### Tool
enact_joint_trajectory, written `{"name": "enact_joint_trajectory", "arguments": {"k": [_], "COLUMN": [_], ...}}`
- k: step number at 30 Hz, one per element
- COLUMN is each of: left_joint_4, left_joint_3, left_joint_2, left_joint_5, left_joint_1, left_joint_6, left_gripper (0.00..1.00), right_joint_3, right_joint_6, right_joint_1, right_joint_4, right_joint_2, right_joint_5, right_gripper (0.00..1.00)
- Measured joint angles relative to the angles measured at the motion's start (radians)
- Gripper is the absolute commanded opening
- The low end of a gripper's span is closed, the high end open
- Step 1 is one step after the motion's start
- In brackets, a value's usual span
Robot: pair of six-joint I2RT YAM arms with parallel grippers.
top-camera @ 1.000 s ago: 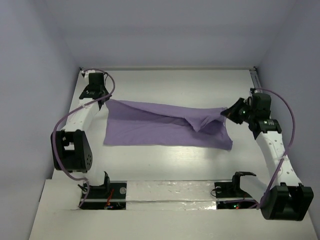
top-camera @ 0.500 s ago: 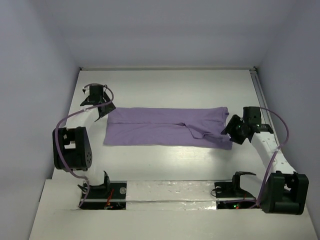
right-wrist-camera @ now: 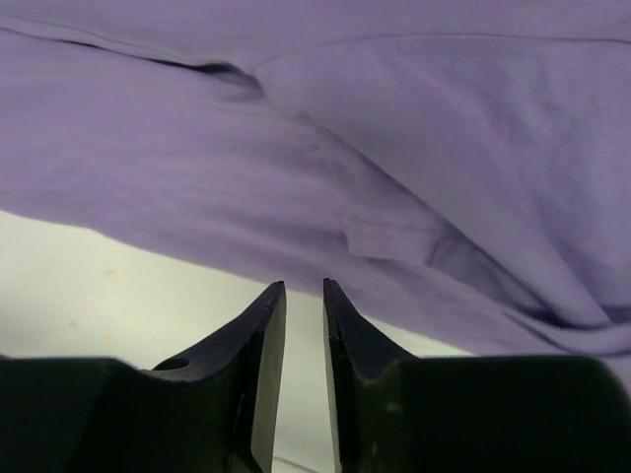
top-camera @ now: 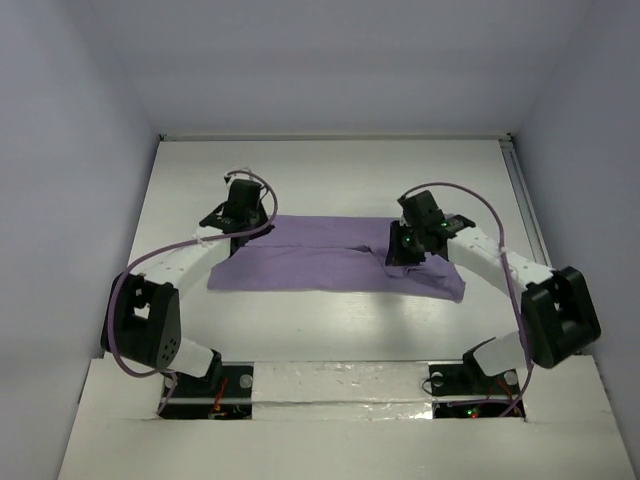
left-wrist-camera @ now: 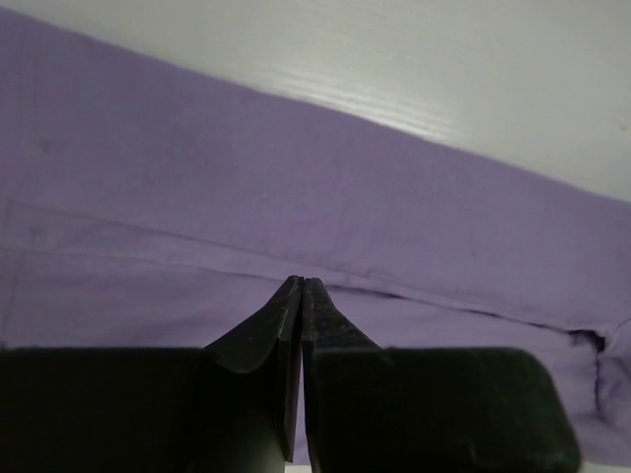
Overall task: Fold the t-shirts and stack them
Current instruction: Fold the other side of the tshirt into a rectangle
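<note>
The lavender t-shirt point(top-camera: 310, 265) lies flat on the white table point(top-camera: 330, 170) as a wide folded band, with a rumpled fold near its right end. My left gripper point(top-camera: 237, 228) is over the shirt's upper left part. In the left wrist view it point(left-wrist-camera: 301, 283) is shut and empty, its tips well above the cloth point(left-wrist-camera: 296, 177). My right gripper point(top-camera: 402, 250) is over the shirt's right part. In the right wrist view it point(right-wrist-camera: 304, 286) is open by a narrow gap with nothing between the fingers, at the shirt's point(right-wrist-camera: 444, 128) edge above bare table point(right-wrist-camera: 99, 276).
White walls close the table in at the left, back and right. A metal rail point(top-camera: 517, 190) runs along the right edge. A silvery strip point(top-camera: 340, 380) lies along the front between the arm bases.
Both arms swung inward from the shirt's outer ends to over the cloth. The shirt, held up and stretched a second ago, now lies flat and let go.
</note>
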Motion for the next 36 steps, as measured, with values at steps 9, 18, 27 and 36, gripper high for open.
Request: {"name": "enact_joint_trajectory", "arguments": {"k": [9,18,27,36], "left_joint_4": [0.02,0.037,0.045,0.045], "left_joint_3": [-0.123,-0.182,-0.182,-0.182], "left_joint_2": [0.0,0.0,0.0,0.0], "left_joint_5": [0.049,0.089,0.099,0.103], "left_joint_1": [-0.003,-0.006,-0.017,-0.017], "left_joint_6": [-0.017,-0.031,-0.036,-0.035], "left_gripper": [0.0,0.0,0.0,0.0], "right_joint_3": [0.03,0.041,0.118,0.154], "right_joint_6": [-0.018,-0.019,-0.007,-0.023], "right_joint_1": [0.018,0.022,0.026,0.047], "right_joint_4": [0.0,-0.003,-0.043,-0.095], "right_joint_2": [0.203,0.267,0.225,0.198], "right_joint_5": [0.054,0.073,0.068,-0.158], "right_gripper": [0.39,0.17,0.0,0.43]}}
